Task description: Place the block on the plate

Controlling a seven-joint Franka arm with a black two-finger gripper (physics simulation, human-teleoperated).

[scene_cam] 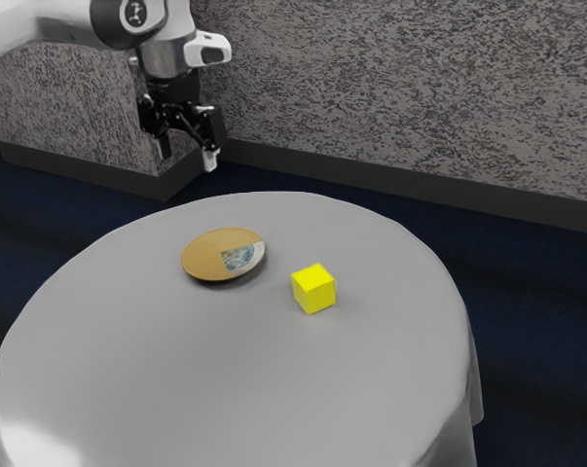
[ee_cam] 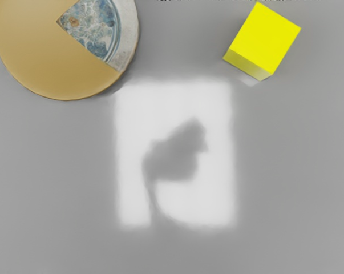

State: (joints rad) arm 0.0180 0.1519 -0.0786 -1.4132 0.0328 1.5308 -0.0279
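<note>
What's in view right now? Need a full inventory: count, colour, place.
solid cube-shaped block: 1, yellow, on the table, apart from the plate
round shallow plate: 1, tan with a blue-and-grey patterned part, on the table
round smooth-covered table: 1, grey, under both
rectangular bright patch: 1, whitish, on the tabletop
textured wall: grey, behind
flat skirting: dark grey, wall base
floor: dark blue, around the table
jointed arm: 1, white and black, exterior view's upper left
two-finger gripper: 1, black, raised, jaws apart, empty
</note>
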